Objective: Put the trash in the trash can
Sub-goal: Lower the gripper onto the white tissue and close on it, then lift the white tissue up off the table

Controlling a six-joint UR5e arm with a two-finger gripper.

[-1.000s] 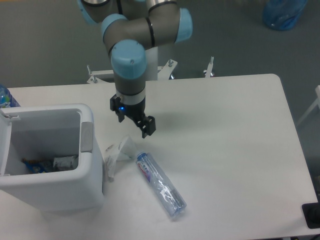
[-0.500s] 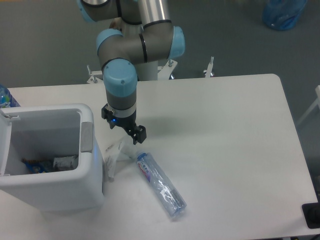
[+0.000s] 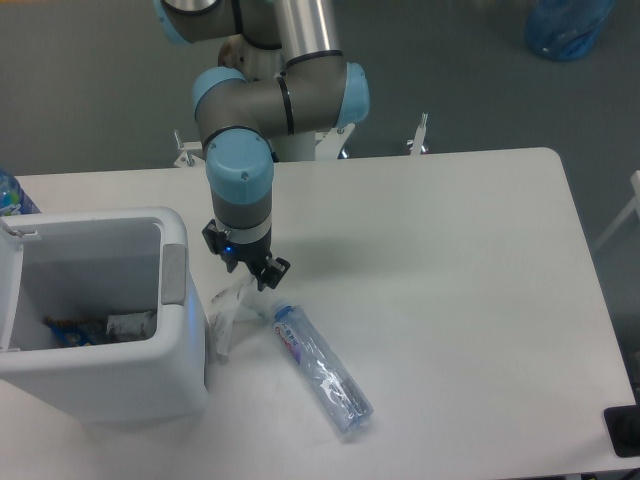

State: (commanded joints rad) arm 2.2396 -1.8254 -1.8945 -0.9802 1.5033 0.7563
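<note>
The end effector (image 3: pixel 252 274) is seen with its jaws parted, held just above the paper (image 3: pixel 229 312). The paper lies on the tabletop (image 3: pixel 450 260) beside the bin (image 3: pixel 100 310), and the bottle (image 3: pixel 321 369) is found at its 4 o'clock.

A white table (image 3: pixel 450 260) with rounded corners is filling most of the frame. Grey floor (image 3: pixel 90 90) is showing across the top. A blue bag (image 3: pixel 568 25) is sitting on the floor at the upper right.
</note>
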